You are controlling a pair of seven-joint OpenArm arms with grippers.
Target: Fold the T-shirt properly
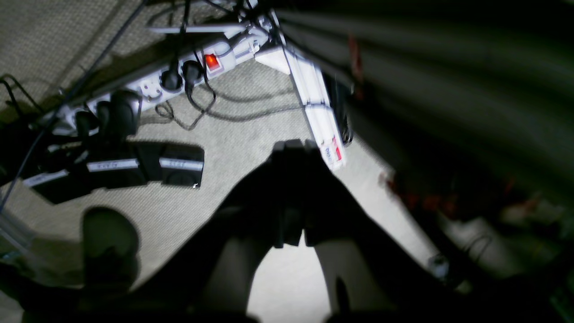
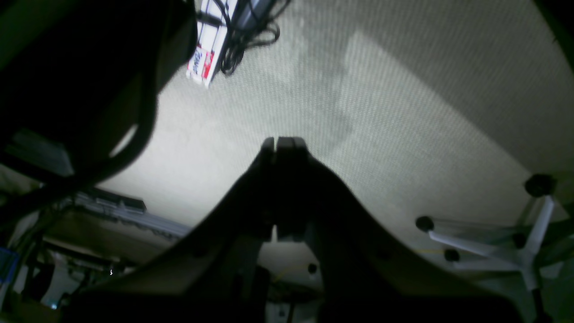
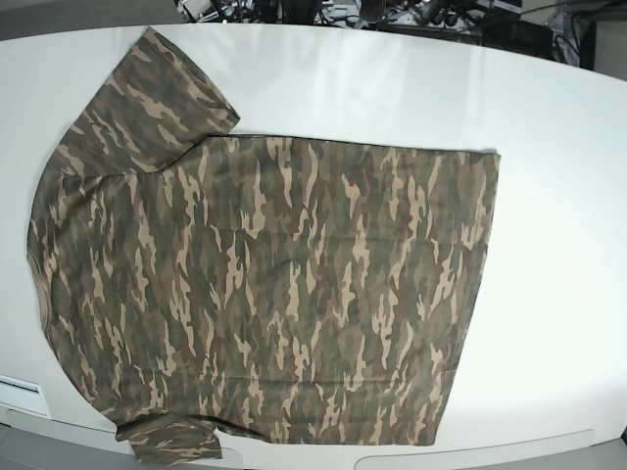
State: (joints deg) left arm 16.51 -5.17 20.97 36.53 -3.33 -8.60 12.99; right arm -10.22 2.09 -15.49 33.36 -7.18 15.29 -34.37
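I see the T-shirt (image 3: 265, 294) spread flat on the table (image 3: 549, 196); my left gripper (image 1: 293, 148) and right gripper (image 2: 284, 143) hang closed over carpet, holding nothing.

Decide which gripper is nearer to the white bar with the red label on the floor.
Left, seemingly. The left gripper hangs shut just beside the white bar in its view; the right gripper, also shut, shows it far off, upper left.
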